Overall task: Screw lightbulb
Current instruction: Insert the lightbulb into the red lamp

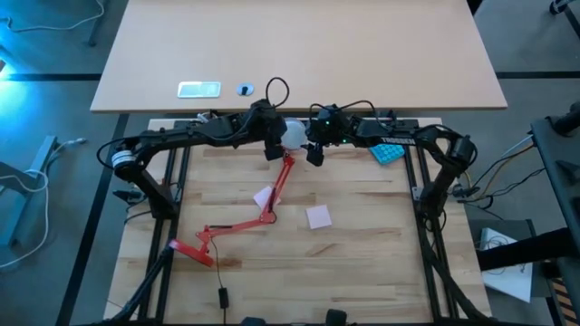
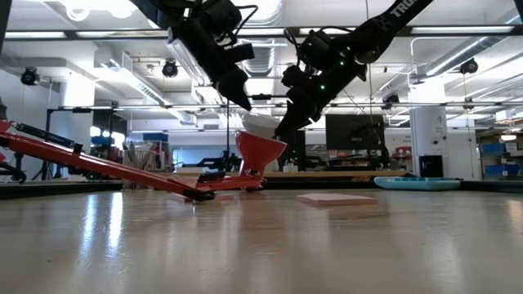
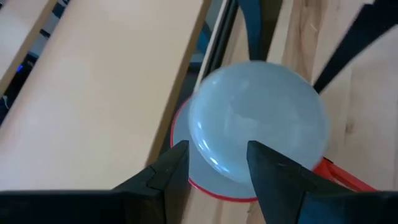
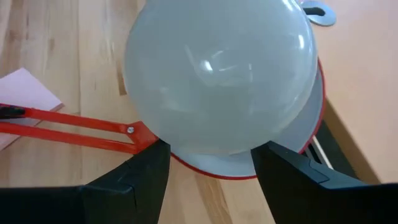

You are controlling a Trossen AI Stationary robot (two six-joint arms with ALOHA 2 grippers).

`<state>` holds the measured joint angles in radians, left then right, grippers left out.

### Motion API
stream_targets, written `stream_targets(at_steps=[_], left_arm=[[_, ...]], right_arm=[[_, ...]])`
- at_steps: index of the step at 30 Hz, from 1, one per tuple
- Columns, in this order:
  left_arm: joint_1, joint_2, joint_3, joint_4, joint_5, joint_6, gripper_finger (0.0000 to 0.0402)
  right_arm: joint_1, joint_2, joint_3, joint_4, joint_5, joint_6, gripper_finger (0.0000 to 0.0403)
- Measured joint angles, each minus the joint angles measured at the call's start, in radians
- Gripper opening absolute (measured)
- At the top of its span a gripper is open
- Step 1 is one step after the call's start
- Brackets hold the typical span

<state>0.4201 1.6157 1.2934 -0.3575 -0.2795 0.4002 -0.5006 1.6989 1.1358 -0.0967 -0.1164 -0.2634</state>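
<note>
The lightbulb (image 1: pixel 294 134) sits base-down in the upturned shade (image 2: pixel 260 149) of the red desk lamp (image 1: pixel 263 201), its white dome rising above the red rim. The lamp lies folded across the wooden table (image 1: pixel 362 263), its arm running from the shade toward its flat foot nearer the table's front-left corner.

The left gripper (image 3: pixel 217 165) is poised just above the lightbulb, on the side away from the right arm; its two dark fingers (image 3: pixel 169 168) stand a narrow gap apart, with the dome showing between them. Whether they touch the glass cannot be told.

The right gripper (image 4: pixel 211 165) is just beside the lightbulb on the opposite side, its fingers (image 4: pixel 146 171) a modest gap apart, their tips at the dome's near edge without closing on it. In the low view both arms slant down to meet over the shade.

Near the lamp's arm lie two pink sticky notes, one (image 1: pixel 264 196) touching the arm, the other (image 1: pixel 318 215) a little apart. A blue tray (image 1: pixel 386 152) lies under the right arm, beyond the lightbulb.
</note>
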Motion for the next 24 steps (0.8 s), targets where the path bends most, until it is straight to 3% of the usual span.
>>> stream_targets(at_steps=[8, 13, 24], left_arm=[[-0.007, -0.024, -0.004, -0.039, 0.009, 0.029, 0.0153], [-0.039, -0.063, -0.026, -0.077, 0.124, 0.006, 0.0153], [-0.043, -0.091, -0.180, 0.077, 0.130, -0.012, 0.0153]], right_arm=[[-0.008, 0.000, 0.000, 0.000, 0.004, -0.003, 0.0221], [-0.017, -0.001, -0.001, 0.002, 0.005, -0.007, 0.0226], [-0.021, -0.002, -0.001, 0.004, 0.009, 0.000, 0.0221]])
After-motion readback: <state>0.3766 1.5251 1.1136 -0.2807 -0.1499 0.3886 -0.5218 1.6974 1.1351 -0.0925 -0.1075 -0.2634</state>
